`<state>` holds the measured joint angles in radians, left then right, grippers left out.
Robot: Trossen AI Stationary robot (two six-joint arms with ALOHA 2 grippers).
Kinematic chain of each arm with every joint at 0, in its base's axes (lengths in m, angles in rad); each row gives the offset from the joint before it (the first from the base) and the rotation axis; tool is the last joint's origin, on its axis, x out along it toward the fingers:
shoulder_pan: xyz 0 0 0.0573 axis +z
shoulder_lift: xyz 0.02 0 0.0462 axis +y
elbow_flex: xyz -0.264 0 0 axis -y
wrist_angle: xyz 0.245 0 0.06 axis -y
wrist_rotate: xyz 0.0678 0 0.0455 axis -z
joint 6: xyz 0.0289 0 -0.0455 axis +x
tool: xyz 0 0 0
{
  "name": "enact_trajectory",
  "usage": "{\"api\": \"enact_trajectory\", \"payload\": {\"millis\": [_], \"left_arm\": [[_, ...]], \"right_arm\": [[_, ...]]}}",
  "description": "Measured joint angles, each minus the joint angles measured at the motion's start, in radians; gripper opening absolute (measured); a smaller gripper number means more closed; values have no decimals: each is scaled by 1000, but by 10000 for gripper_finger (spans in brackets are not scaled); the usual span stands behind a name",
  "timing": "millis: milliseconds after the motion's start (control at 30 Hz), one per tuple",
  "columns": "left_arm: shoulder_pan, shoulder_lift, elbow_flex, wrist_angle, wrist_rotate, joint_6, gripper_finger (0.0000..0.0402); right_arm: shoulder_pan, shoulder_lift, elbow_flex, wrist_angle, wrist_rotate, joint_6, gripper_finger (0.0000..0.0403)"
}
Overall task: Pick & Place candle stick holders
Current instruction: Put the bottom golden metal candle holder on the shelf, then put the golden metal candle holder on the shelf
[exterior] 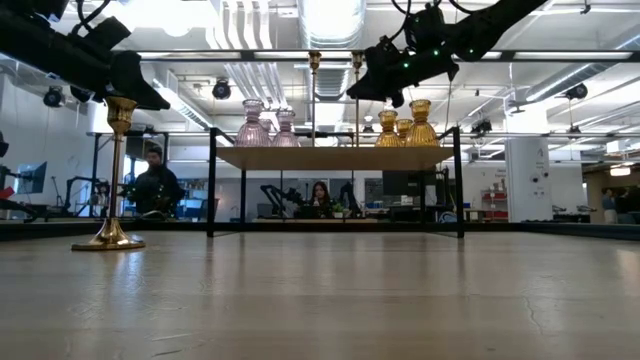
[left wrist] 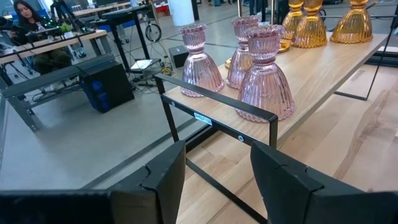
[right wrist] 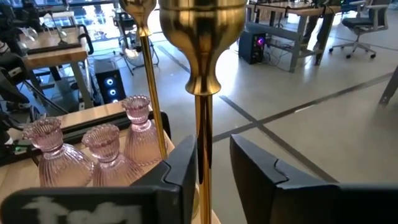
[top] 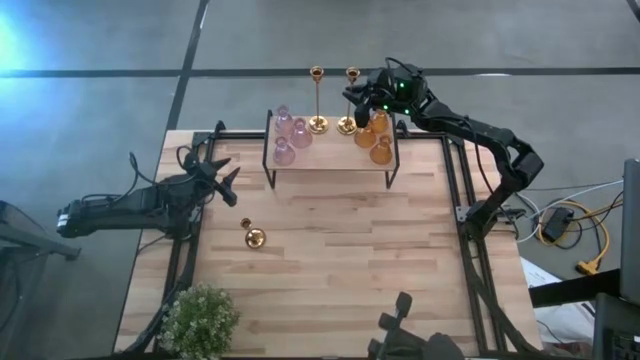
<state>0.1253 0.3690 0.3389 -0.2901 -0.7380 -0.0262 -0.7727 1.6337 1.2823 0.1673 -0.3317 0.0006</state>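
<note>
The right gripper (right wrist: 214,174) stands part-open around a gold holder (right wrist: 202,74) on the shelf (top: 330,160), apparently releasing it; the left gripper (left wrist: 214,180) waits open, empty, beside the shelf.

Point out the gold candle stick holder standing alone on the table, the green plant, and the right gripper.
gold candle stick holder (top: 253,237): high view, on its round base.
green plant (top: 200,318): high view, on its leaves.
right gripper (right wrist: 214,165): right wrist view, midway between its fingertips.

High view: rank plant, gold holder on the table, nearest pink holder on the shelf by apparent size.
1. Green plant, clearly largest.
2. Gold candle stick holder standing alone on the table and the front pink glass holder: footprints look alike from above, and the shelf sits nearer the camera, so I won't rank them.
</note>
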Motion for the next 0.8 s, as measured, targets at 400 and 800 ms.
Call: {"api": "enact_trajectory", "payload": {"millis": [400,800], "left_arm": [[0,0,0,0,0,0,186],[0,0,0,0,0,0,186]], "right_arm": [[-1,-20,0,-40,0,-9,159],[-11,-144,1,-227,2,-56,171]]}}
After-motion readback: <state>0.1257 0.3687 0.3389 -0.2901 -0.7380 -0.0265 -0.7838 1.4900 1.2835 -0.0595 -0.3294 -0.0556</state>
